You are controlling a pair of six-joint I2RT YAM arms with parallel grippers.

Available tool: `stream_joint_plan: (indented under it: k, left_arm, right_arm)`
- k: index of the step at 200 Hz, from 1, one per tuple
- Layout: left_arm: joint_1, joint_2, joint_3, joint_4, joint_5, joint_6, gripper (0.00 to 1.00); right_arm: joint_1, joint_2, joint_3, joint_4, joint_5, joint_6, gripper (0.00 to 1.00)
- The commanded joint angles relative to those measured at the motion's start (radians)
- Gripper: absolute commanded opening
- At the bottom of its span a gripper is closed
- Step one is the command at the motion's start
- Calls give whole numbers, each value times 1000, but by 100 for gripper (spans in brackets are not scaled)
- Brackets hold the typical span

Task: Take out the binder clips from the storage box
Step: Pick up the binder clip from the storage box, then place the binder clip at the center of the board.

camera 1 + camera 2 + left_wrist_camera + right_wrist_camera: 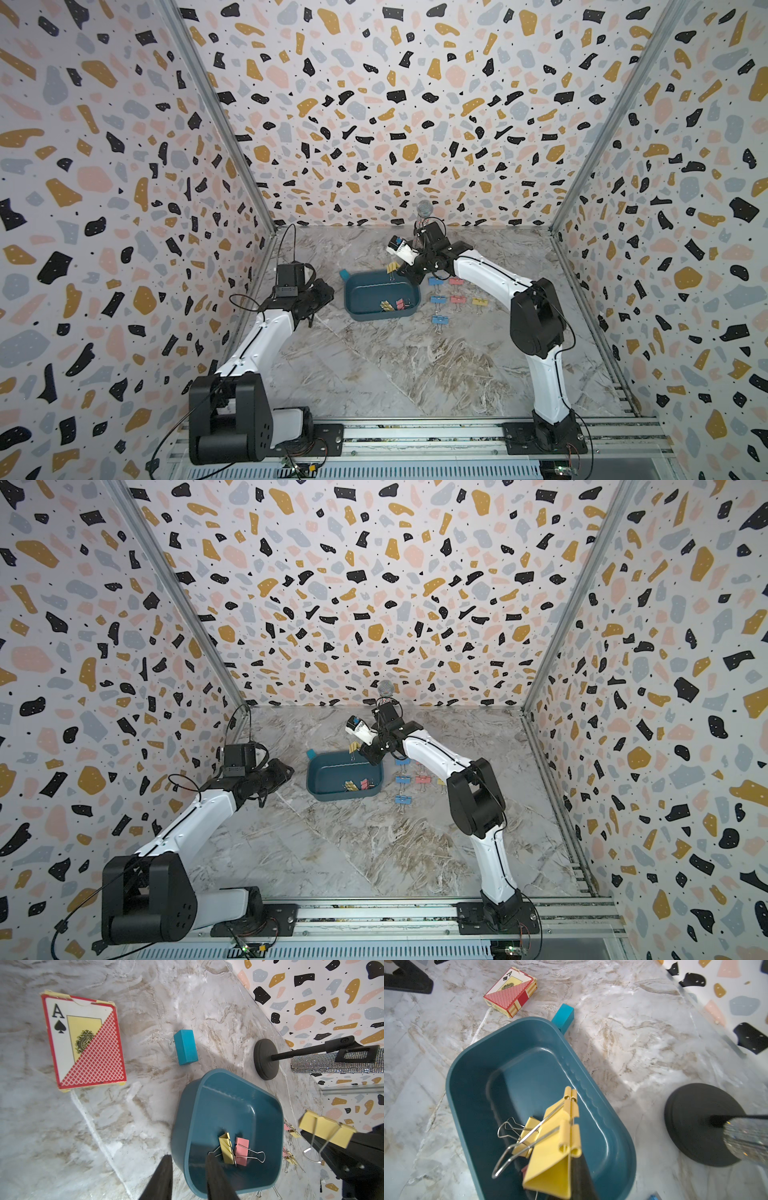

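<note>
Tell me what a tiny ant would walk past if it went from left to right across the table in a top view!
In a top view: left gripper → small teal block → storage box → three blue binder clips → two pink binder clips → one yellow binder clip → right arm's black elbow.

Storage box [365, 291] is seen mid-table. Yellow and pink binder clips [392, 305] are noted in its near right corner. A yellow clip [392, 267] is held clamped in the right gripper [398, 270], above the far rim. Six loose clips [437, 299] (three blue, two pink, one yellow) are laid on the table [374, 374] just right of the box. The left gripper [326, 293] is seen near the box's left wall, apart from it.
</note>
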Motion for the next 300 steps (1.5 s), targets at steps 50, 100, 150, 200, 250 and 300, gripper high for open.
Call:
stream_joint_plan:
  k: [50,100,150,200,250,300]
  left_arm:
    - [-4,-29,4,2,-9,15,31]
    - [-4,-44,1,3,-10,11,31]
    - [-4,-50,-2,3,-9,10,31]
    - [-5,-48,-1,3,-7,11,31]
    - [-5,-57,0,2,-9,13,31]
    - [-7,-61,-2,2,-5,12,31]
  right_arm:
    - [-36,-287,-186,-61,167,-87,0]
    - [-87,-456,-339,-84,264,-103,0]
    - [-108,-553,-401,-244,436,-173,0]
    - [-111,-607,-406,-420,568,-212,0]
    - [-110,-571,-382,-591,725,-236,0]
    - [-110,-538,-400,-647,887,-203,0]
